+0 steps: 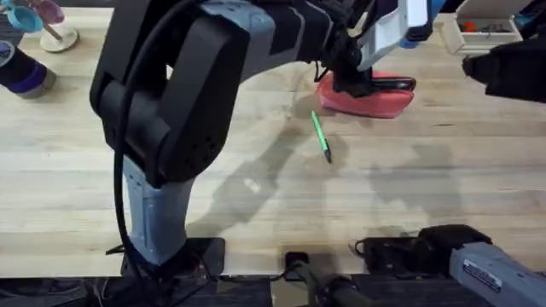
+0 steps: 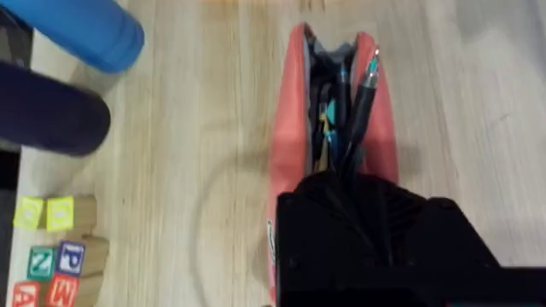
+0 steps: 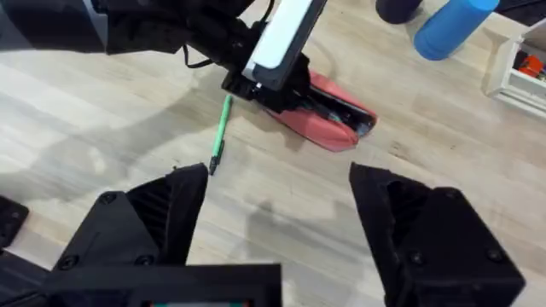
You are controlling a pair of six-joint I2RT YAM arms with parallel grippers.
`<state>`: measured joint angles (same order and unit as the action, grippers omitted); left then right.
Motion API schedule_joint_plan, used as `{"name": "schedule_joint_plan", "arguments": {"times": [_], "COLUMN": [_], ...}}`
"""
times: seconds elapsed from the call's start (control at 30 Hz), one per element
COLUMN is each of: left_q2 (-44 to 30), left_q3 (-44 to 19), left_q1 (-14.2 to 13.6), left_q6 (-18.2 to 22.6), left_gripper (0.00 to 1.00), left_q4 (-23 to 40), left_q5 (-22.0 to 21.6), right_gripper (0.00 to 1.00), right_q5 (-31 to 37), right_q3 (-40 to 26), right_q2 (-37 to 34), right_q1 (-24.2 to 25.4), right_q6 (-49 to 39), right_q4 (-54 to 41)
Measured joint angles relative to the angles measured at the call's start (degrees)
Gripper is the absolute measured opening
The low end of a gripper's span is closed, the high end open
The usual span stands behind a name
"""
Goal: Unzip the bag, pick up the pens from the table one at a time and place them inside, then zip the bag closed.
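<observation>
On the left of the light-wood butcher-block bench (image 1: 68, 170) our left arm rises large from its base and reaches across to the soft coral-pink fabric pouch (image 1: 380, 102), which lies open at the far middle-right of the bench. Our left jaws (image 2: 363, 183) sit directly over the pouch's open mouth, and the slim black pen with a silver-grey section (image 2: 363, 94) runs out from under them, its length already between the pouch's sides; the jaws are still closed on it. Just in front of the pouch, apart from it, the bright green pen with a dark tip (image 1: 320, 136) lies bare on the bench. Further right, our right jaws (image 3: 277, 230) hang open above the bench and hold nothing, the green pen ahead of them. We judge that the unzipping is done and a further pen is being placed. The next move calls for a clean release inside the pouch, then picking up the green pen, and the zipping remains after that.
</observation>
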<state>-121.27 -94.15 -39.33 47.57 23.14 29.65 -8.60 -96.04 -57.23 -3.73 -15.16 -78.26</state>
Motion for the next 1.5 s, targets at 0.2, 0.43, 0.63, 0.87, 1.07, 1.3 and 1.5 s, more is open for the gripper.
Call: {"name": "schedule_joint_plan", "arguments": {"times": [0.2, 0.43, 0.63, 0.87, 1.07, 1.3, 1.5], "left_q2": [0.02, 0.00, 0.00, 0.01, 0.00, 0.00, 0.11], "left_q3": [-0.33, -0.35, -0.37, -0.37, -0.35, -0.38, -0.52], "left_q1": [0.06, 0.04, 0.26, 0.58, 0.58, 0.76, 0.83], "left_q6": [0.00, 0.00, 0.15, 0.04, 0.03, 0.04, 0.05], "left_gripper": [0.043, 0.043, 0.688, 0.992, 0.992, 0.992, 0.992], "left_q4": [2.21, 2.23, 2.36, 2.23, 2.23, 2.46, 3.12], "left_q5": [-4.21, -5.56, -7.09, -7.85, -7.73, -6.75, -6.60], "right_gripper": [0.997, 0.997, 0.997, 0.996, 0.997, 0.997, 0.997], "right_q5": [0.00, 0.00, 0.00, 0.00, 0.00, 0.00, 0.00], "right_q3": [0.02, 0.00, 0.02, 0.02, 0.00, 0.02, 0.02], "right_q2": [0.00, 0.00, 0.00, 0.00, 0.00, 0.00, 0.00], "right_q1": [0.00, 0.00, 0.00, 0.00, 0.00, 0.00, 0.00], "right_q6": [0.01, 0.00, 0.01, -0.01, -0.02, 0.01, -0.02], "right_q4": [0.00, 0.00, 0.00, 0.00, 0.00, 0.00, 0.00]}}
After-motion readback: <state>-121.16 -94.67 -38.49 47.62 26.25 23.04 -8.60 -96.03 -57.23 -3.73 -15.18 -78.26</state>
